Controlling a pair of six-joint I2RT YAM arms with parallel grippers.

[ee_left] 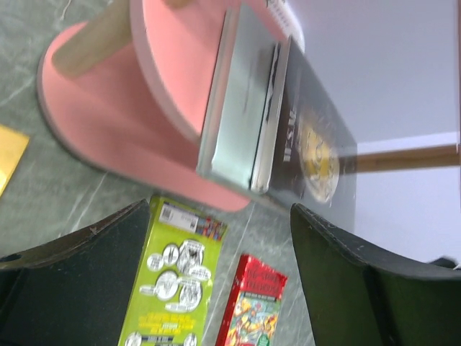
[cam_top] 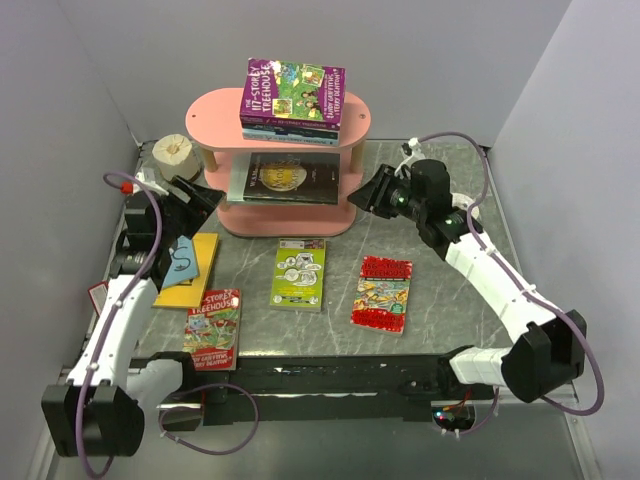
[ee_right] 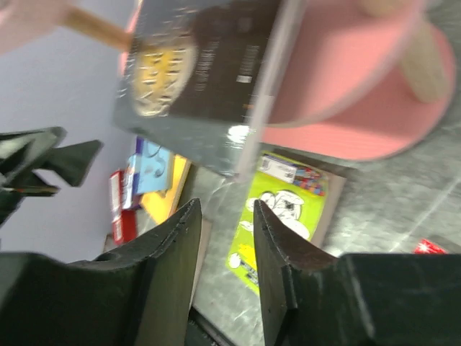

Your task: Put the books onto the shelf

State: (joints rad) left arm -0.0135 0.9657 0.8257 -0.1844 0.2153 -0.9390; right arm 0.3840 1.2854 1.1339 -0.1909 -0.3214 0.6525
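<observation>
The pink shelf (cam_top: 215, 125) stands at the back of the worktop (cam_top: 330, 330). A stack of books topped by a purple one (cam_top: 293, 98) sits on its top board. A black book (cam_top: 285, 178) with a gold emblem lies on the middle board, jutting over the front edge.

The left hand (ee_left: 220, 216) hovers just left of the shelf, fingers wide apart and empty. The right hand (ee_right: 225, 209) hangs at the shelf's right side, fingers a little apart with nothing between them.

A green book (cam_top: 299, 272), two red books (cam_top: 382, 292) and a yellow book (cam_top: 200, 262) lie flat on the worktop.
</observation>
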